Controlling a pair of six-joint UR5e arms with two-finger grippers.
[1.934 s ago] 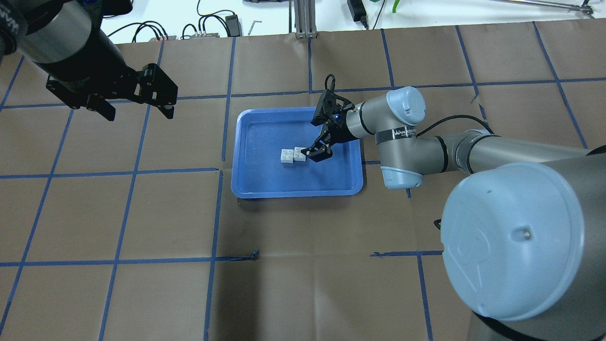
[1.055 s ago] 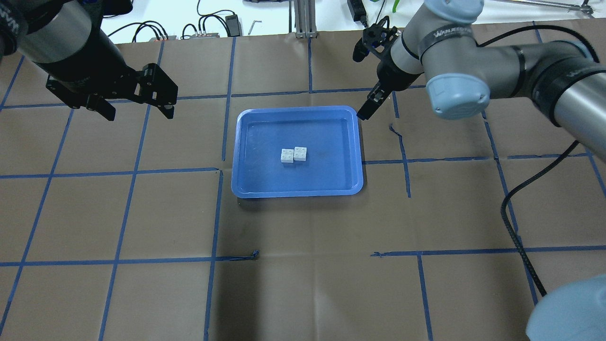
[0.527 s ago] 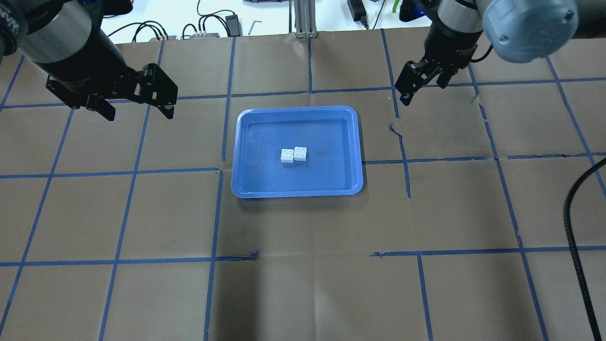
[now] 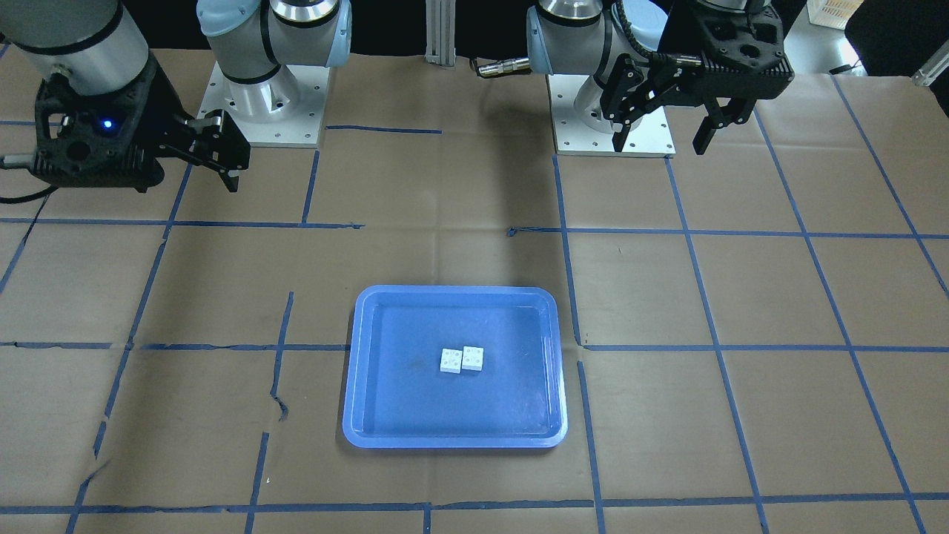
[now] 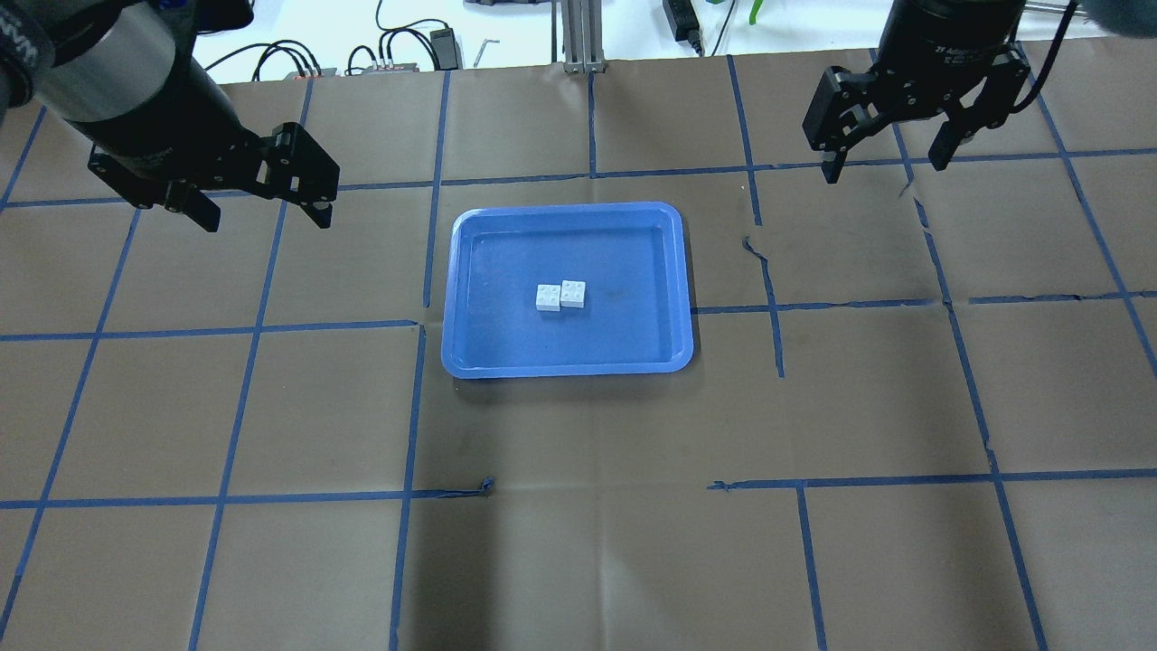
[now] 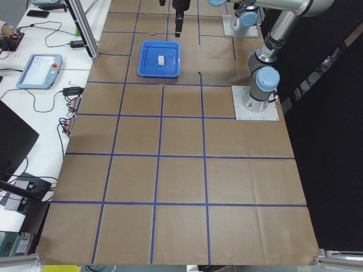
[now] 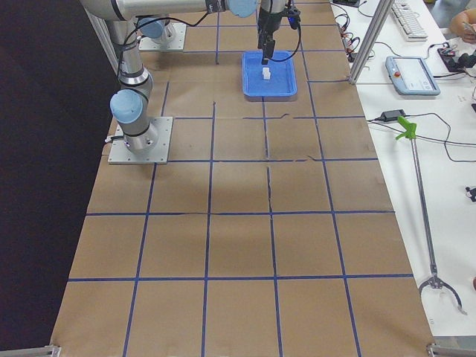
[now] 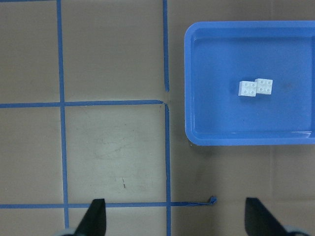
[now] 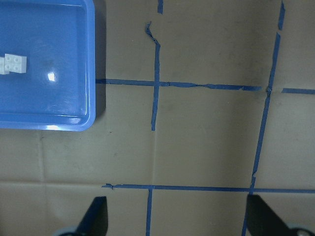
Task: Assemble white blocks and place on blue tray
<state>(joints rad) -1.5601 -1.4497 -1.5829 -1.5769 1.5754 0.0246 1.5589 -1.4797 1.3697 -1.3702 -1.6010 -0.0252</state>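
White blocks (image 5: 560,296) look snapped together, sitting mid blue tray (image 5: 568,366) (tiny, light, hard plastic, probably slippery). I'd pinch the flat sides. Left gripper (image 5: 265,219) and right gripper (image 5: 884,170) hang well away, jaws spread, empty.

the blue tray (image 5: 470,271) is a shallow rectangle with rounded corners and a raised rim, lying flat just above the middle of the overhead frame, long side running left to right. the two white blocks (image 5: 560,296) sit on its floor near the centre, well apart from every rim. both are small squares, upright, four round studs facing up. they touch side by side but staggered: the right-hand one lies slightly higher in the frame than the left-hand one, its corner against its neighbour's. whether they are clipped together cannot be told. in the right wrist view they are cut off by the frame's left edge.
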